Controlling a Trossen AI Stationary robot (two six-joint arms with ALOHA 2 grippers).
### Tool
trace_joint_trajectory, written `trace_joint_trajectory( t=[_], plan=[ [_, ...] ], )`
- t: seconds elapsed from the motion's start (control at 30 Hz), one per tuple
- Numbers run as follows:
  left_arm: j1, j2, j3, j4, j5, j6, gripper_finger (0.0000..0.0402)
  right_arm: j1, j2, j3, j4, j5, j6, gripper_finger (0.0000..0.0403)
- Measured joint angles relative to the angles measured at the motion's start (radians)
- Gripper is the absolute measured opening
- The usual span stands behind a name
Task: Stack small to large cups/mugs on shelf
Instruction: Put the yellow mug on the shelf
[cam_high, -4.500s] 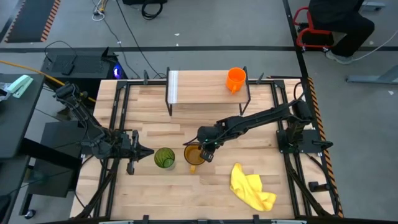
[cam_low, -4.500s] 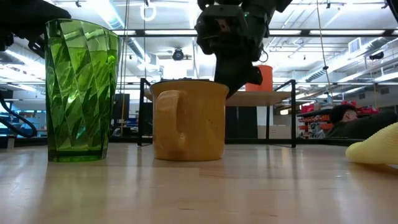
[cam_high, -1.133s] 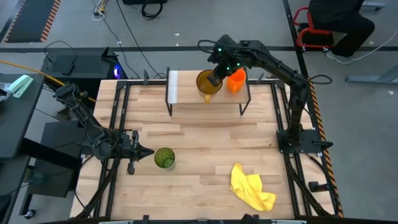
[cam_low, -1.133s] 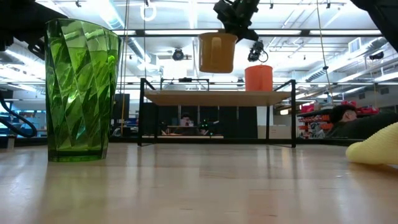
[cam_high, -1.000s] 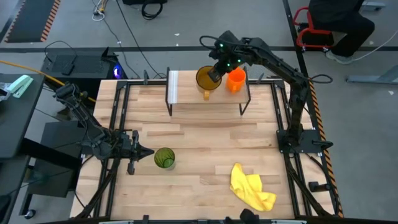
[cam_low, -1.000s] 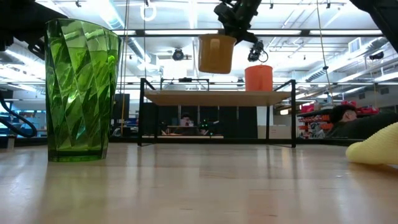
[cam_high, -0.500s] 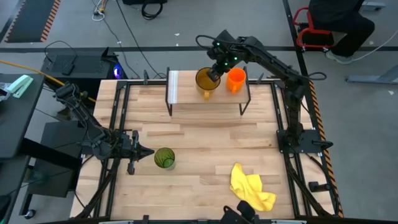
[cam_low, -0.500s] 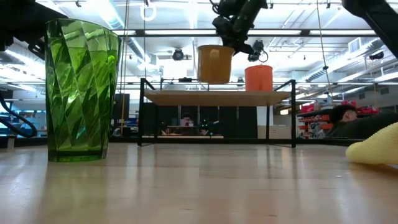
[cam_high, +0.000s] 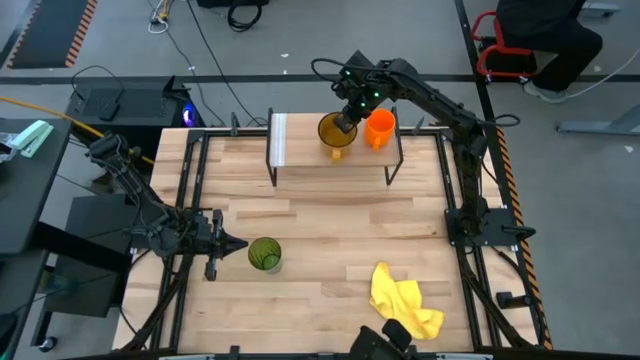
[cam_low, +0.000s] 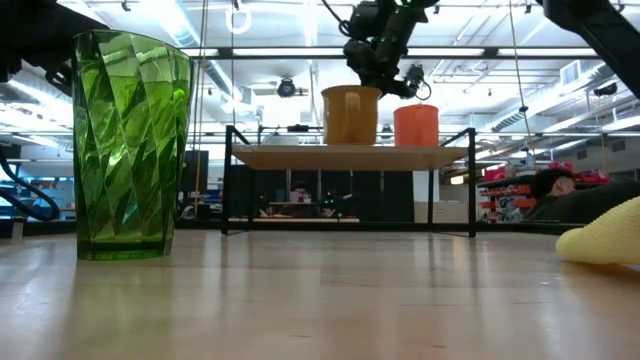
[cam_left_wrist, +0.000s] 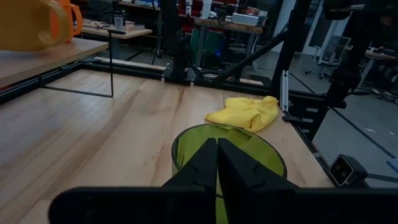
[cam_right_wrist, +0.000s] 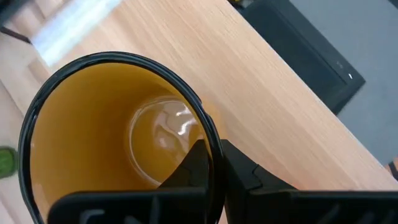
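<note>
The amber mug (cam_high: 336, 131) stands upright on the shelf (cam_high: 300, 140), its base on the plank in the low view (cam_low: 351, 116). It is just left of the small orange cup (cam_high: 379, 128), which also rests on the plank (cam_low: 415, 125). My right gripper (cam_high: 346, 118) hangs over the mug, shut on it. The green tumbler (cam_high: 264, 254) stands on the table near the left side (cam_low: 130, 145). My left gripper (cam_high: 240, 247) hovers beside the tumbler's left side, shut (cam_left_wrist: 217, 152). My right gripper holds the mug by its rim on the far-right side (cam_right_wrist: 210, 140). One finger (cam_right_wrist: 194, 163) is inside the mug and the other outside, and they come from above, pointing down. The mug is upright with its base on the shelf plank. My left gripper's shut tips are right at the tumbler's rim (cam_left_wrist: 186, 140); I cannot tell whether they touch.
A crumpled yellow cloth (cam_high: 405, 305) lies on the table near the right front. The shelf's left half (cam_high: 295, 140) is bare plank. The shelf's black legs (cam_low: 228, 180) stand on the far part of the table. A person sits beyond the far right corner (cam_high: 540, 40).
My right gripper has come down over the shelf with the mug still in its hold. The mug, which hung clear above the plank a second ago, now has its base on the plank, left of the orange cup.
</note>
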Motion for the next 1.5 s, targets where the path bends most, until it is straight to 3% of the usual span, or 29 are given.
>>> trace_joint_trajectory(
  t=[1.5],
  plan=[
    [0.000, 0.000, 0.000, -0.008, 0.000, -0.001, 0.0019, -0.004, 0.023, 0.007, -0.006, 0.054, -0.017, 0.0020]
  ],
)
